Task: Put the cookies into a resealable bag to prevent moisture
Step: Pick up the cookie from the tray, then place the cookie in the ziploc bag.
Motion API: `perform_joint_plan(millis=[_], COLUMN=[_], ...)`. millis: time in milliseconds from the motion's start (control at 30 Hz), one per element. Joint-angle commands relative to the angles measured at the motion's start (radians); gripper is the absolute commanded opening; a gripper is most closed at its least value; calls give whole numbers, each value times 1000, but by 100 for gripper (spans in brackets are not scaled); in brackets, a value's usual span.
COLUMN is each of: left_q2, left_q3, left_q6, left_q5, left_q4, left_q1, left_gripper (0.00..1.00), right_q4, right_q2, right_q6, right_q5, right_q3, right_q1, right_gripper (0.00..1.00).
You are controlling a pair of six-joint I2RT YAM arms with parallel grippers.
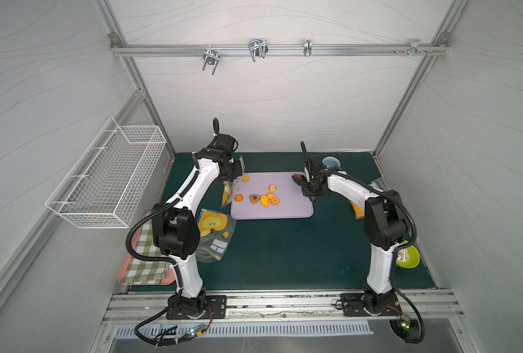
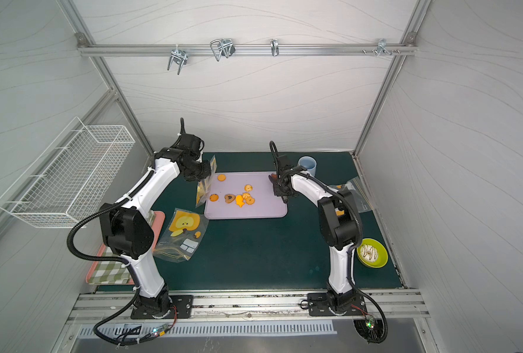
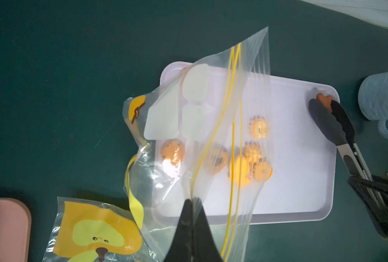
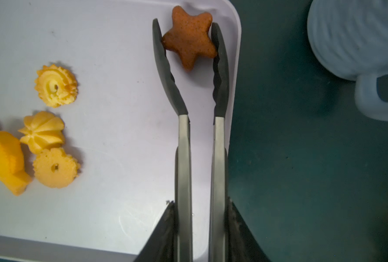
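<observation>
Several orange-golden cookies (image 1: 266,198) lie on the lilac tray (image 1: 297,211). My left gripper (image 3: 194,200) is shut on the edge of a clear resealable bag (image 3: 211,113) with yellow zip lines. The bag hangs upright over the tray's left end in both top views (image 1: 231,189) (image 2: 205,186). My right gripper (image 4: 201,202) is part open around metal tongs (image 4: 184,158). The tongs' dark tips press both sides of a brown star cookie (image 4: 189,38) at the tray's far right corner (image 1: 298,176). Flower-shaped cookies (image 4: 56,85) lie apart from the tongs.
A blue mug (image 1: 331,162) stands just behind the tray's right corner. A printed bag (image 1: 213,235) lies flat front left of the tray, another (image 1: 356,209) under the right arm. A green bowl (image 1: 408,256) sits front right, a wire basket (image 1: 110,174) and a pink tray with checked cloth (image 1: 144,259) at left.
</observation>
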Motion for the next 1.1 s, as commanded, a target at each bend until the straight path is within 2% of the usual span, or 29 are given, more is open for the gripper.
perform_joint_plan(millis=[0, 200, 433, 533, 800, 1067], left_q2=[-21, -11, 15, 28, 46, 55], left_q3=[0, -1, 1, 1, 10, 16], left_q6=[1, 9, 12, 11, 18, 21], left_q5=[16, 63, 126, 155, 188, 187], left_q4=[27, 36, 47, 51, 49, 42], left_q1=[5, 3, 3, 3, 0, -4], left_gripper=[0, 0, 0, 0, 0, 0], right_q4=[74, 150, 173, 199, 174, 177], right_q2=[-127, -273, -380, -420, -437, -373], right_q6=[-13, 0, -20, -45, -173, -180], right_q5=[-37, -101, -189, -262, -336, -347], right_q3=[-53, -194, -238, -246, -164, -43], right_q1=[22, 41, 70, 87, 167, 207], right_gripper=[34, 33, 33, 33, 32, 32])
